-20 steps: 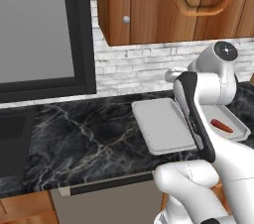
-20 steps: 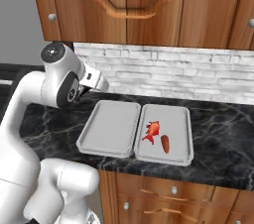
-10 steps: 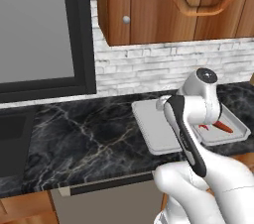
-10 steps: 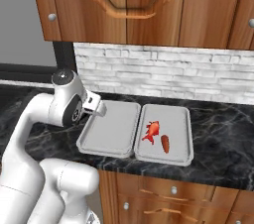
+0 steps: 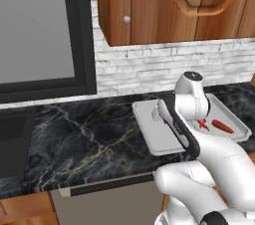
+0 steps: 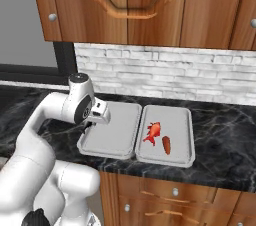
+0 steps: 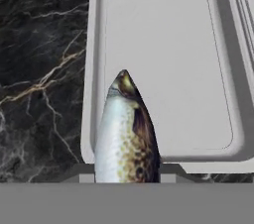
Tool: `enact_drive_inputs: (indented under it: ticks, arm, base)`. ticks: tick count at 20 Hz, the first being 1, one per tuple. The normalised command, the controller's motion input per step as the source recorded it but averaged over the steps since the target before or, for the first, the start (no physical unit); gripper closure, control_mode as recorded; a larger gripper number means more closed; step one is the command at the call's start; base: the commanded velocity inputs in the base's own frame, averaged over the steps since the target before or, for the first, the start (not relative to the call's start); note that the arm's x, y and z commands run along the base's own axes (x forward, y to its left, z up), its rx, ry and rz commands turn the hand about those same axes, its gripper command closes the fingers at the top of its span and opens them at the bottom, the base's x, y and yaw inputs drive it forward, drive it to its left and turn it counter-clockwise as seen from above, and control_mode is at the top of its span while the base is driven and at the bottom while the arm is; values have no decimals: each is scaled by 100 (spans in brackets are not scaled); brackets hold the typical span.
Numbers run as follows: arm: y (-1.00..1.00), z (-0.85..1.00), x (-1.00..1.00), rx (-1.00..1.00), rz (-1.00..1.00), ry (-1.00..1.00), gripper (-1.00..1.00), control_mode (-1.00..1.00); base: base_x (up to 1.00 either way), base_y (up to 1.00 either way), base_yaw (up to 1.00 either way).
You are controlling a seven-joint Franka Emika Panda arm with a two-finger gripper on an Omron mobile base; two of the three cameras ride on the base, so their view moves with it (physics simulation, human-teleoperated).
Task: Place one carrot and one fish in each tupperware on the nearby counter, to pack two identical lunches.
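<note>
Item one: the counter [image 5: 89,139], black marble with pale veins, under wooden cabinets [image 6: 130,5] and a white brick backsplash [image 6: 200,72].

Item two: two grey tupperware trays side by side, rims touching. We list the left tray [image 6: 117,130] as bare inside; the right tray [image 6: 177,142] holds a red fish [image 6: 153,131] and a stubby red-orange carrot [image 6: 167,144], just beside each other, the carrot on the fish's right and a little nearer.

Item three: the gripper [image 6: 89,125], hanging over the left tray's near left corner. In the hand view we see a silvery, brown-speckled fish [image 7: 126,134] rising from between the fingers, nose pointing across the tray's near rim [image 7: 163,157] (fingertips themselves show on either side of it). We record the fingers as closed narrowly on this fish, which is held above the tray, not lying in it.

Item four: a dark-framed grey panel [image 5: 40,30] on the far left wall.
</note>
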Motion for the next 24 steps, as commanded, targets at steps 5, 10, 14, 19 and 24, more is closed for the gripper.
enact_drive_inputs:
  ticks: [5,10,14,19,24]
  arm:
    - [0,-31,48,0,1,2,100,-100]
    - [0,-39,45,0,0,0,100,-100]
    - [1,-47,36,0,0,-1,100,-100]
    - [0,-34,33,0,0,0,100,-100]
    - [1,-24,35,0,0,0,100,-100]
  base:
    - [0,0,0]
    - [0,0,0]
    - [0,0,0]
    - [0,0,0]
    - [0,0,0]
